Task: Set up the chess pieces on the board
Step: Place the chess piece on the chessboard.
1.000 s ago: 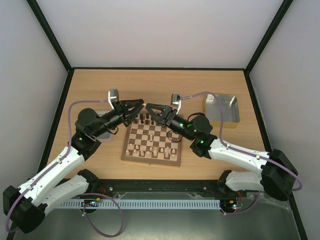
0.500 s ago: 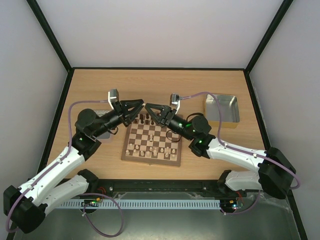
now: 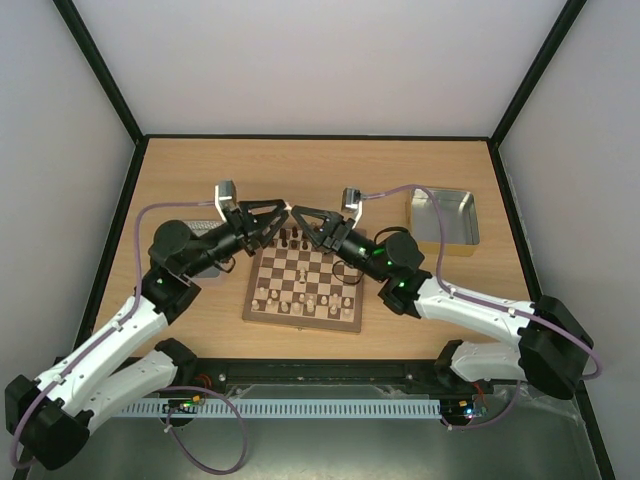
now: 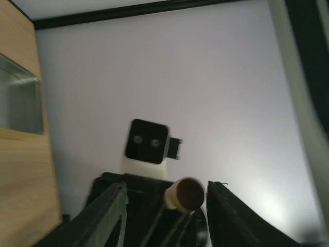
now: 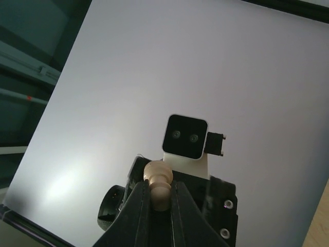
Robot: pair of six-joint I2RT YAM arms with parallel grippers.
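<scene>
While checking against a second ago, logging a mid-air handover above the 12 o'clock edge of the board (image 3: 300,326).

Seeing the left gripper (image 3: 283,210), reaching in from 9 o'clock, letting go. Fingers (image 4: 110,211) now spreading and standing clear on either side of the cream chess piece (image 4: 184,194), no longer pinching it.

Seeing the right gripper (image 3: 297,213), reaching in from 3 o'clock, clamping down. Fingers (image 5: 136,206) closing tight on the stem of the same piece, its rounded head poking up between them.

Placing the piece off the board, in the air where both tips are meeting, just above the dark chessmen (image 3: 300,240) on the far row.

Reading this as custody passing from left to right, probably leaving the right arm to be setting the piece on its square.

Leaving the metal tray (image 3: 447,222) at 2 o'clock out of this step.
</scene>
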